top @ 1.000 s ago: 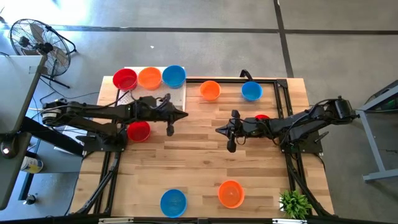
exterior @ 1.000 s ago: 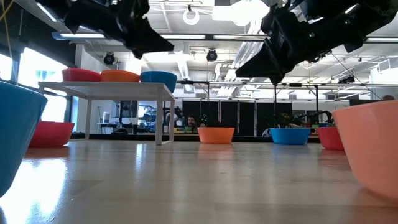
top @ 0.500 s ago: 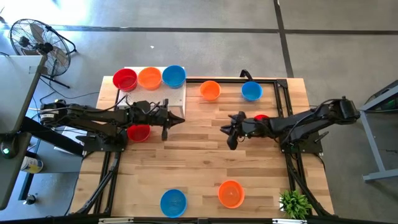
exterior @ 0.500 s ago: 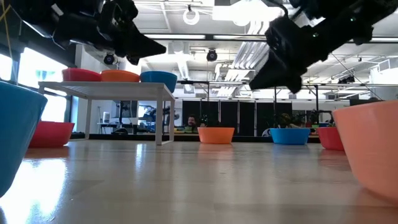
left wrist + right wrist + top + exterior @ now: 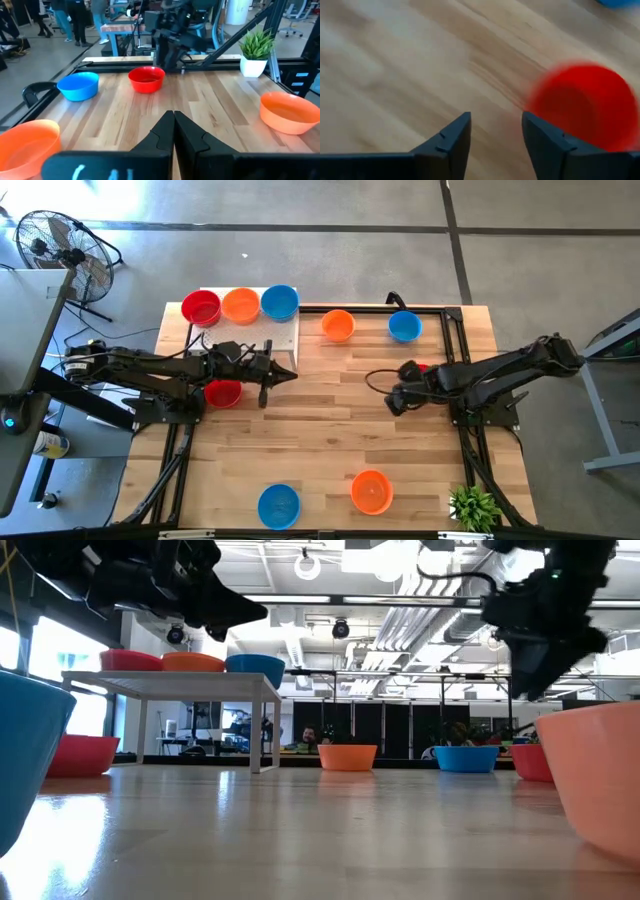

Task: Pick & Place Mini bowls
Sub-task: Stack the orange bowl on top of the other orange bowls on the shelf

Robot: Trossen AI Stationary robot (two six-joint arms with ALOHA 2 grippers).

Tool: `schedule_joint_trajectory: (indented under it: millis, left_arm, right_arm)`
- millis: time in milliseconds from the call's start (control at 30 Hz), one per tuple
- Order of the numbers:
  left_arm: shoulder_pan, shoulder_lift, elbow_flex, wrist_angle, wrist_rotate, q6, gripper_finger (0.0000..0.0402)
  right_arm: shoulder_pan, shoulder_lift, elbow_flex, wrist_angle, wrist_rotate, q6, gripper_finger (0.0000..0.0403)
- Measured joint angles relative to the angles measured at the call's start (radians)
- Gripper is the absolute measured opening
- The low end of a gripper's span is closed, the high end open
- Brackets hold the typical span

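Observation:
Mini bowls lie scattered. Red (image 5: 201, 307), orange (image 5: 241, 305) and blue (image 5: 280, 302) ones stand on the raised white board (image 5: 283, 333). On the wood sit orange (image 5: 338, 325), blue (image 5: 404, 326), red (image 5: 222, 393), blue (image 5: 279, 506) and orange (image 5: 371, 491) bowls. Another red bowl (image 5: 424, 366) (image 5: 582, 105) is partly under my right arm. My right gripper (image 5: 392, 400) (image 5: 495, 135) is open and points down at bare wood beside that bowl. My left gripper (image 5: 288, 373) (image 5: 173, 122) is shut and empty, hovering left of centre.
A black frame (image 5: 452, 320) runs along the table's far and right sides. A small potted plant (image 5: 475, 507) stands at the near right corner. Bare wood lies between the two grippers and across the table's middle (image 5: 330, 440).
My right gripper has drawn back toward the table's right edge and tipped from level to pointing down, ending next to the red bowl. My left gripper has pulled back slightly toward the left edge, then held still. No bowl has moved.

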Motion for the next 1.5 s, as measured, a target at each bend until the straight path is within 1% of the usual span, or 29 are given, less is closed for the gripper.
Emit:
schedule_joint_trajectory:
  millis: [67, 133, 267, 400, 500, 600, 700, 833, 967, 1067, 1167, 1367, 1500]
  left_arm:
    - [0.0, 0.0, 0.0, 0.0, 0.0, 0.0, 0.0]
    - [0.0, 0.0, 0.0, 0.0, 0.0, 0.0, 0.0]
    - [0.0, 0.0, 0.0, 0.0, 0.0, 0.0, 0.0]
    - [0.0, 0.0, 0.0, 0.0, 0.002, 0.003, 0.0]
    - [0.0, 0.0, 0.0, 0.002, 0.002, 0.008, 0.0]
    - [0.0, 0.0, 0.0, 0.002, 0.002, 0.008, 0.0]
    - [0.0, 0.0, 0.0, 0.002, 0.002, 0.008, 0.0]
    - [0.0, 0.0, 0.0, 0.001, 0.002, 0.01, 0.0]
    - [0.0, 0.0, 0.0, 0.0, 0.002, 0.011, 0.0]
    - [0.0, 0.0, 0.0, 0.0, 0.002, 0.018, 0.0]
    - [0.0, 0.0, 0.0, -0.001, 0.002, 0.018, 0.0]
    - [0.0, 0.0, 0.0, -0.001, 0.001, 0.018, 0.0]
    - [0.0, 0.0, 0.0, -0.001, 0.001, 0.018, 0.0]
  right_arm:
    - [0.002, 0.0, -0.002, -0.077, -0.001, 0.111, 0.0178]
    - [-0.005, 0.0, -0.023, -0.093, -0.006, 0.181, 0.0185]
    - [-0.043, 0.0, -0.094, -0.009, -0.008, 0.21, 0.0188]
    - [-0.099, 0.0, -0.162, 0.091, -0.011, 0.185, 0.0181]
    - [-0.138, 0.0, -0.199, 0.15, -0.011, 0.139, 0.0167]
    - [-0.162, 0.001, -0.219, 0.192, -0.017, 0.091, 0.0148]
    - [-0.168, 0.001, -0.218, 0.198, -0.02, 0.052, 0.0136]
    - [-0.168, -0.001, -0.218, 0.196, -0.049, 0.019, 0.014]
    - [-0.157, -0.001, -0.217, 0.201, -0.127, -0.017, 0.0165]
    - [-0.135, -0.001, -0.189, 0.197, -0.192, -0.041, 0.019]
    - [-0.094, -0.001, -0.131, 0.199, -0.207, -0.072, 0.0205]
    - [0.016, 0.019, 0.01, 0.205, -0.158, -0.123, 0.0204]
    - [0.095, 0.075, 0.094, 0.205, -0.155, -0.139, 0.0198]
